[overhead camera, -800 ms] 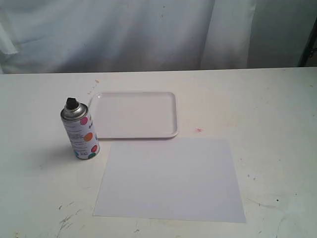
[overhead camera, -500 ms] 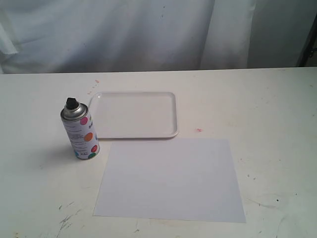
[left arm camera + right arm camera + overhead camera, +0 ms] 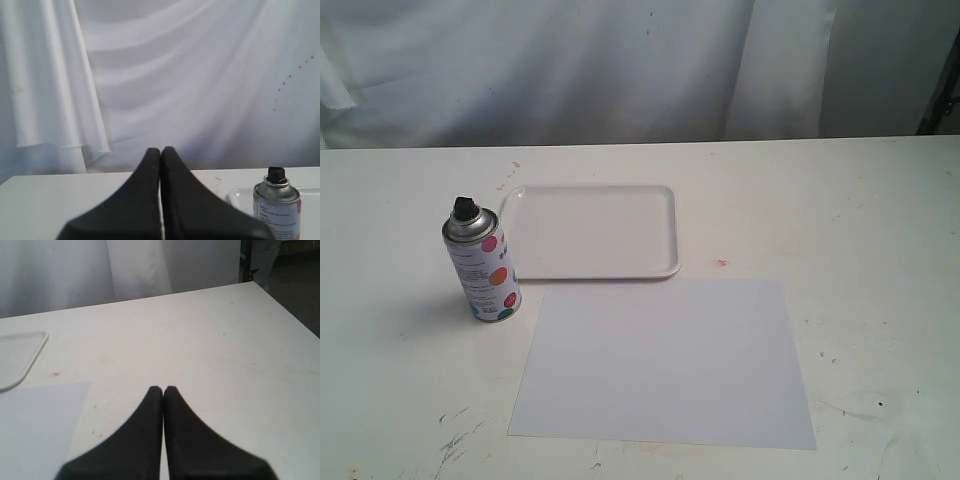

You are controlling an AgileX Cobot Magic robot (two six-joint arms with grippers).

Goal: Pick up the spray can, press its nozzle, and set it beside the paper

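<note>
The spray can (image 3: 485, 268) stands upright on the table, white with coloured dots, a silver shoulder and a black nozzle (image 3: 465, 208). It stands just left of the paper (image 3: 663, 360), a flat white sheet near the front. Neither arm shows in the exterior view. In the left wrist view my left gripper (image 3: 160, 149) is shut and empty, well short of the spray can (image 3: 276, 205), whose nozzle (image 3: 276, 175) points up. My right gripper (image 3: 163, 388) is shut and empty above bare table, with a corner of the paper (image 3: 35, 430) beside it.
A white rimmed tray (image 3: 592, 232) lies behind the paper, right of the can, and shows at the edge of the right wrist view as tray (image 3: 17, 357). White curtains (image 3: 620, 70) hang behind the table. The table's right edge (image 3: 290, 310) drops off to dark floor.
</note>
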